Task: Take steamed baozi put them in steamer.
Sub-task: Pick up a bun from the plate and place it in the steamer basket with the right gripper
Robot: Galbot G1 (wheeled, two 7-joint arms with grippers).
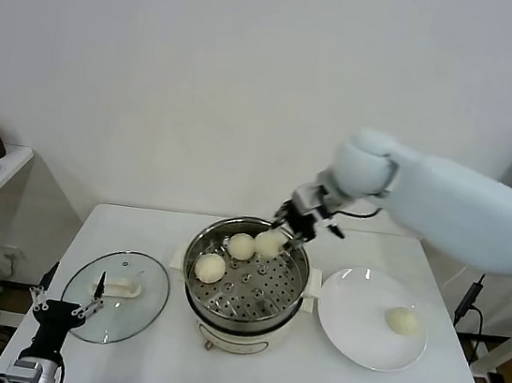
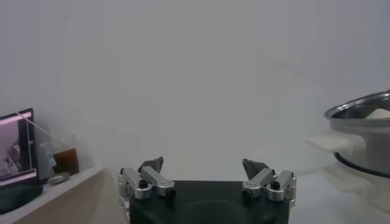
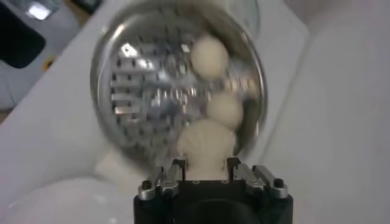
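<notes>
We see the steamer [image 1: 246, 285] at table centre with its glass lid [image 1: 118, 284] set off at 9 o'clock so the tray stays reachable; two baozi [image 1: 210, 267] sit inside, one waits on the white plate [image 1: 357, 323] at 3 o'clock; our right gripper [image 1: 291, 225] clasps a third baozi [image 1: 270, 242] over the tray's 12 o'clock edge, likely to fill that gap, while our left gripper [image 1: 63, 308] idles with fingers spread at 8 o'clock

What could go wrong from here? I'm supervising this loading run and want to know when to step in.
The right tool holds a baozi right by the steamer rim; released here, it might catch the edge or roll out. It also hangs close to the two buns already on the tray, so it could land on one. The last bun lies loose on the plate and may roll when approached.
</notes>
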